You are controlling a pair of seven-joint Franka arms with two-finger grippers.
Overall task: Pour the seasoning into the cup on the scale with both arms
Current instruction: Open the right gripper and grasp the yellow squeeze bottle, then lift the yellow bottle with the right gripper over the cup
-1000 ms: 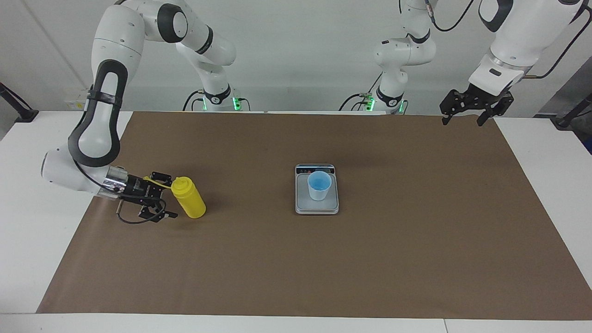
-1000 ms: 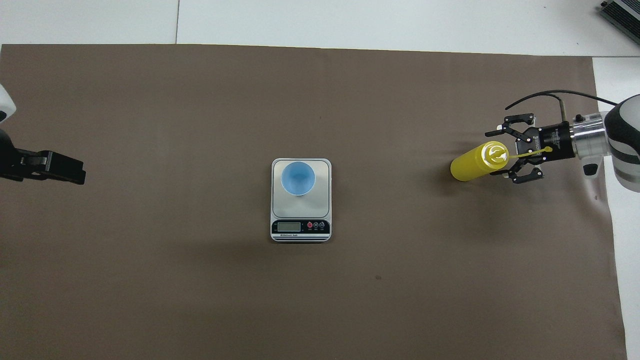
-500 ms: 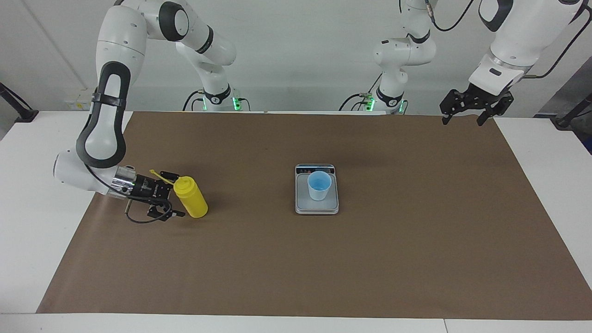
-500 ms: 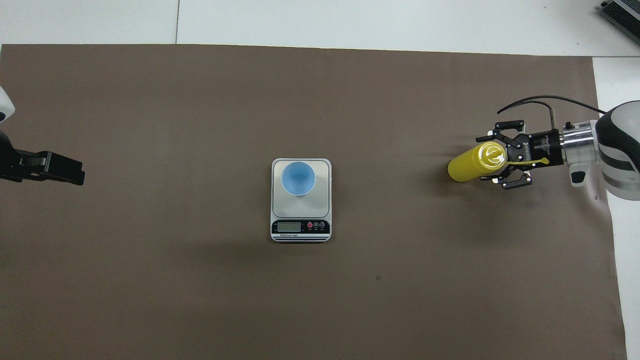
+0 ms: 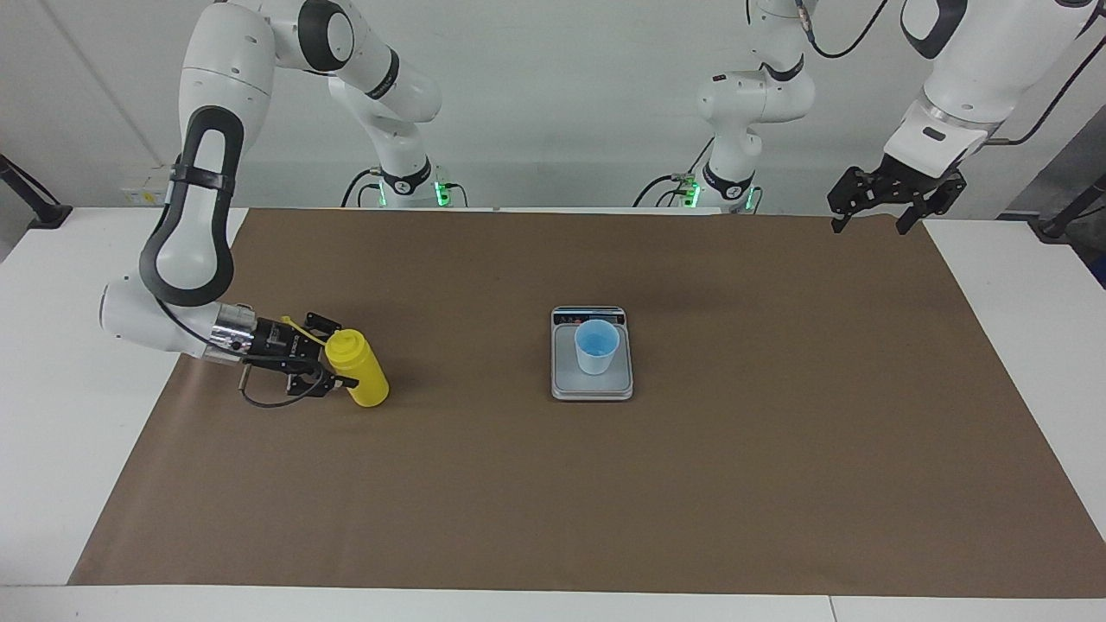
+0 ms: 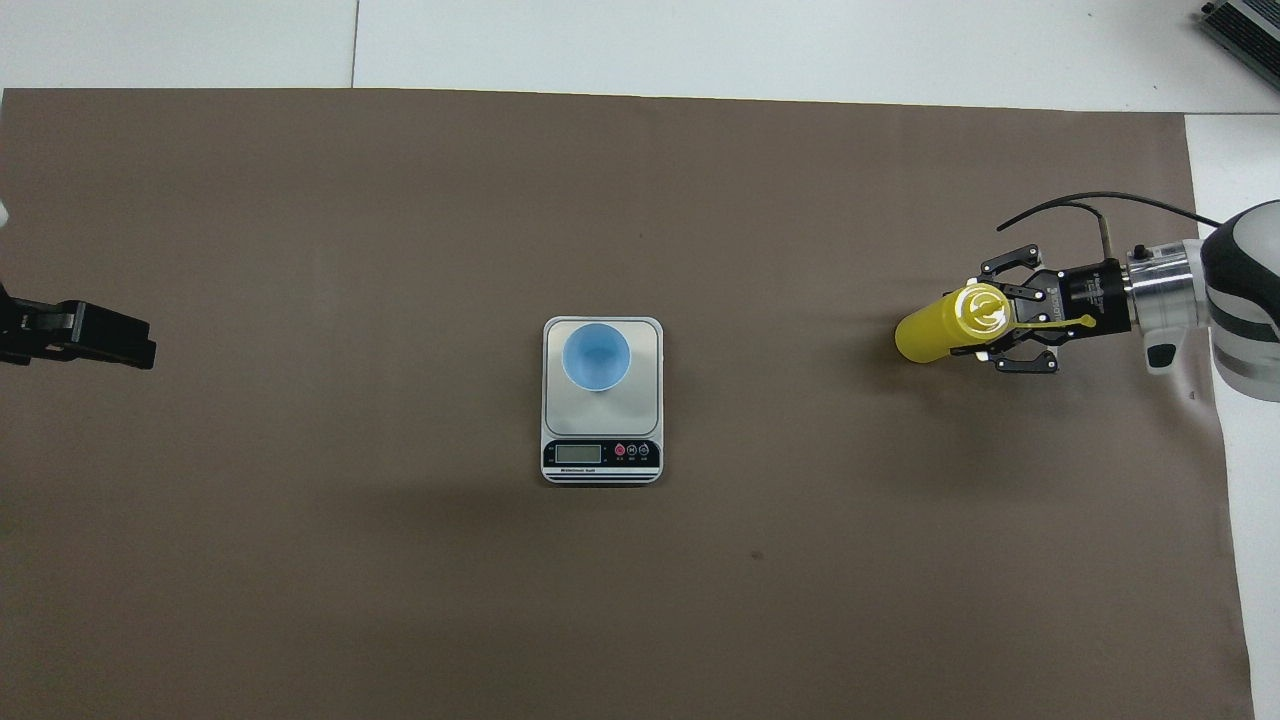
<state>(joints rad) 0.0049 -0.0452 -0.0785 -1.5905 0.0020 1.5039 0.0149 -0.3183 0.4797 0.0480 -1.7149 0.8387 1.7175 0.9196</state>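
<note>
At the right arm's end of the counter [image 5: 52, 363], the right tool [image 5: 339, 373] clenches the upright bottle [image 5: 361, 371] high up, near the cap. A weak grip risks slip or tipping when lifted; the left tool [image 5: 873, 220] waits released

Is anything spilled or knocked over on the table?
Nothing is spilled or tipped. The cup stands upright on the scale in the middle of the table. The yellow bottle stands upright toward the right arm's end, with the right gripper closed around it. The left gripper waits open over the table's edge.
</note>
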